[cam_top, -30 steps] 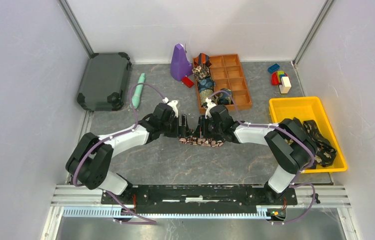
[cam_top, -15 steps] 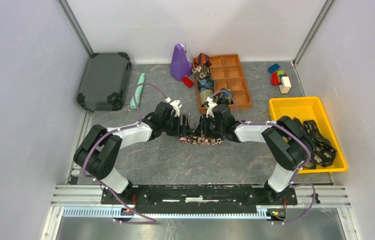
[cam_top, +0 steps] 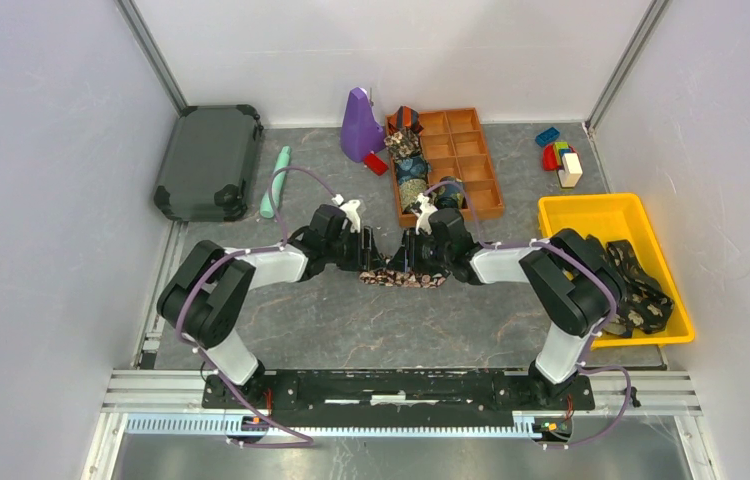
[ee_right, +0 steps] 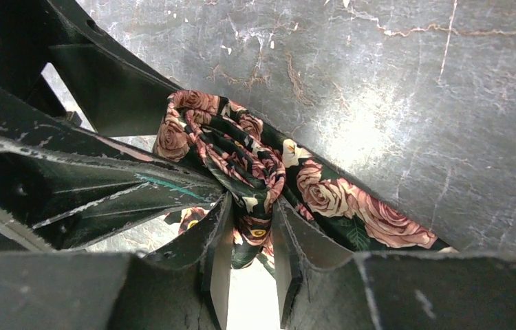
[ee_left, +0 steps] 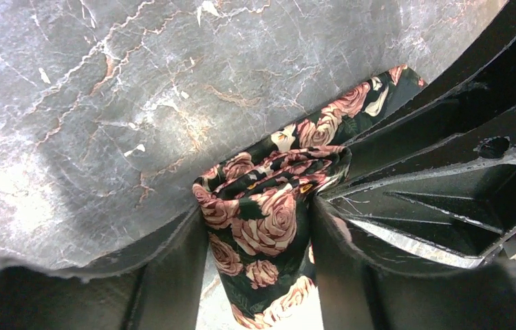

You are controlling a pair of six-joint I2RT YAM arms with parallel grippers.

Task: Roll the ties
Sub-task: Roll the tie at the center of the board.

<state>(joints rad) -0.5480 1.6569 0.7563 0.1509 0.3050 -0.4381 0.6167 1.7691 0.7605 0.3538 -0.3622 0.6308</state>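
Observation:
A dark tie with pink roses (cam_top: pixel 403 279) lies bunched on the grey table between both arms. My left gripper (cam_top: pixel 376 262) is closing on its left part; in the left wrist view the folded cloth (ee_left: pixel 265 227) sits between my fingers (ee_left: pixel 173 275). My right gripper (cam_top: pixel 406 262) is shut on the same tie (ee_right: pixel 255 175), its fingers (ee_right: pixel 217 261) squeezing a gathered fold, while a flat stretch runs off to the right. Rolled ties (cam_top: pixel 407 160) sit in the orange tray (cam_top: pixel 479 170). More ties (cam_top: pixel 641 285) lie in the yellow bin (cam_top: pixel 591 215).
A dark hard case (cam_top: pixel 209 160) lies at the back left, with a mint cylinder (cam_top: pixel 275 180) beside it. A purple object (cam_top: pixel 360 125) stands left of the orange tray. Coloured toy blocks (cam_top: pixel 559 155) sit at the back right.
Both grippers have moved only slightly; the rose tie looks about as long as before.

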